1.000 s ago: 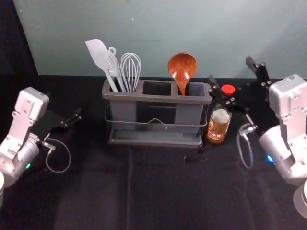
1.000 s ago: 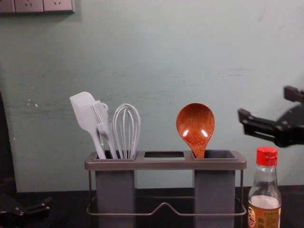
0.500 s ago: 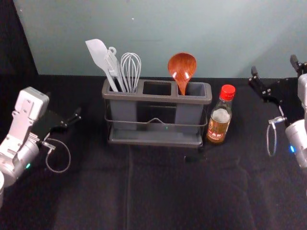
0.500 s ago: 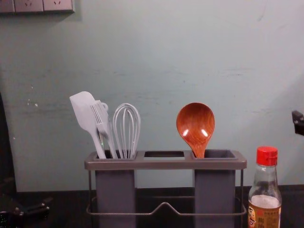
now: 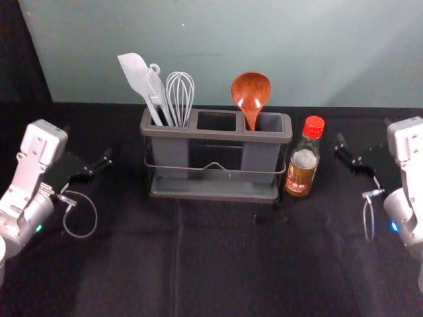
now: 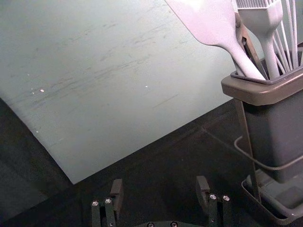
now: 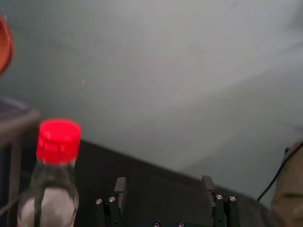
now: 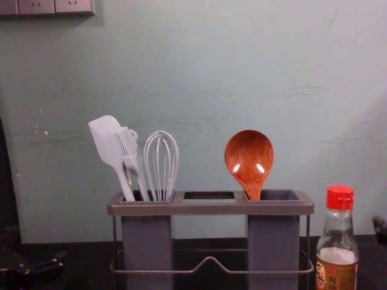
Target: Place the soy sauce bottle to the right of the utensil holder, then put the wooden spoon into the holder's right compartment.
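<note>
Near back edge of bench (image 5: 132,277), utensil holder (image 5: 215,136) upright. Toward bench's right edge, right end effector (image 5: 364,131), jaws wide apart. Toward left edge, left end effector (image 5: 89,145) parked, jaws wide too. Soy sauce bottle (image 5: 301,168) upright, just beside holder's right end. Wooden spoon (image 5: 251,92) in right compartment, bowl up. Spatula (image 5: 135,71), whisk (image 5: 180,92) in left.

No text can be read; the label (image 8: 336,275) on the bottle (image 8: 338,232), lower right in the chest view, bears characters too small to decipher.
</note>
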`<state>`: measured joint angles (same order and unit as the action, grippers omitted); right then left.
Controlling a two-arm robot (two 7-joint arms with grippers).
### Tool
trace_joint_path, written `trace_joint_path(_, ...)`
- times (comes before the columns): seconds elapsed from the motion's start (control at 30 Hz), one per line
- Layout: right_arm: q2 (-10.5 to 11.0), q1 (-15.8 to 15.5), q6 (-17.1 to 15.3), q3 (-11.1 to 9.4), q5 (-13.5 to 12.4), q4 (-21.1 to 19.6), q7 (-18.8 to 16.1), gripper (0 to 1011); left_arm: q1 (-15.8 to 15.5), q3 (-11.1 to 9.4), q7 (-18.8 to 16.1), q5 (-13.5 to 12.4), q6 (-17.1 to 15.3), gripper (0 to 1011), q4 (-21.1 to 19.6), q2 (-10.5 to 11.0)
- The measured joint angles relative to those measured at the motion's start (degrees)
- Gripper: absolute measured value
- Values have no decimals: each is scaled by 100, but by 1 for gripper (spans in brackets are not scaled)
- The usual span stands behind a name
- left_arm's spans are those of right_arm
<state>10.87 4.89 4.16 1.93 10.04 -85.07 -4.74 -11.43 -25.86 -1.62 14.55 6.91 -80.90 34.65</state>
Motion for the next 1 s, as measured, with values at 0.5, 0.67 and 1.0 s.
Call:
trace_joint_path(0.5,-21,-45,-416,-7,-170,184,-178,1004,0,0,0,0,0,1005,0,0)
trace_joint_path(0.67,-20,-45,-416,-7,-171,181,-178,1004,0,0,0,0,0,1005,0,0)
trace_joint_path(1.0,-17,-45,-416,-3,-171,167,-179,1004,0,0,0,0,0,1005,0,0)
